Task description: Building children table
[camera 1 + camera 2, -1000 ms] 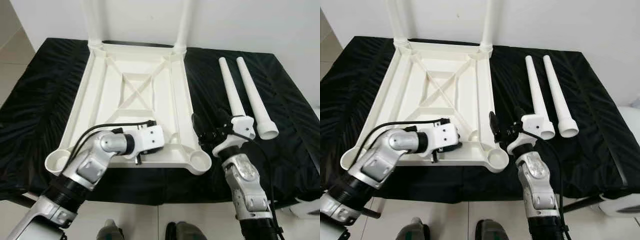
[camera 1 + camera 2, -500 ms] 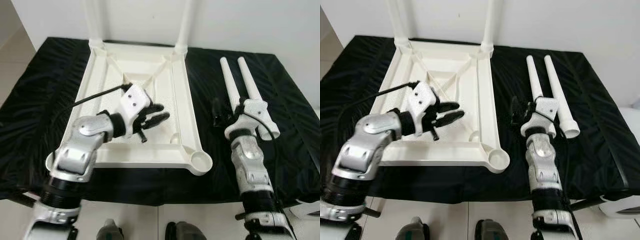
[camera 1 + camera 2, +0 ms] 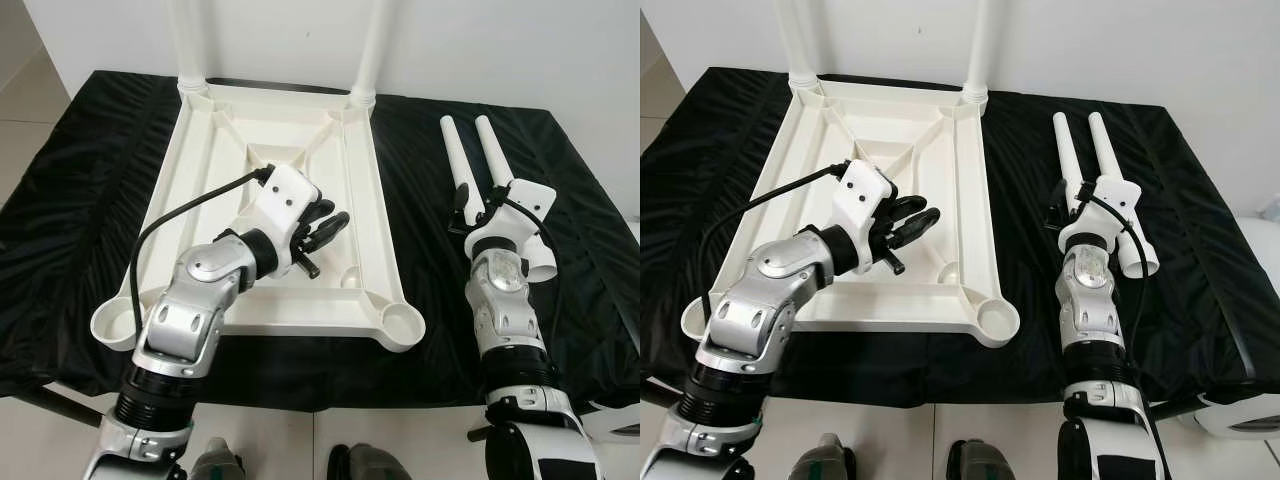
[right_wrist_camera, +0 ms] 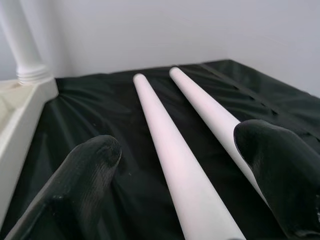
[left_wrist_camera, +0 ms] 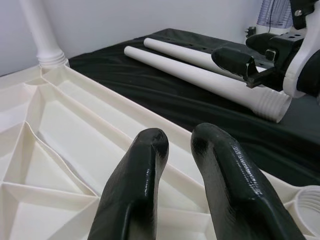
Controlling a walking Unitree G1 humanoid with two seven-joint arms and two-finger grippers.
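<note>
The white table top (image 3: pixel 215 160) lies upside down on a black cloth. Two legs (image 3: pixel 370 50) stand fixed in its far corners. Empty round sockets (image 3: pixel 400 322) show at its near corners. Two loose white legs (image 3: pixel 462 160) lie side by side on the cloth to the right. My left gripper (image 5: pixel 177 145) hovers over the ribbed underside near the right rim, holding nothing, with only a narrow gap between its fingers. My right gripper (image 4: pixel 180 150) is open low over the loose legs. The nearer leg (image 4: pixel 165 140) runs between its fingers, and I cannot tell whether they touch it.
The black cloth (image 3: pixel 80 200) covers the whole work surface, with a white wall close behind. Tiled floor shows at the far left. A white object (image 3: pixel 1240 410) sits low at the right, past the cloth's edge. My feet (image 3: pixel 825 462) show below the near edge.
My left gripper rose mostly in place above the near part of the table top. My right gripper swung from the near right socket to over the loose legs.
</note>
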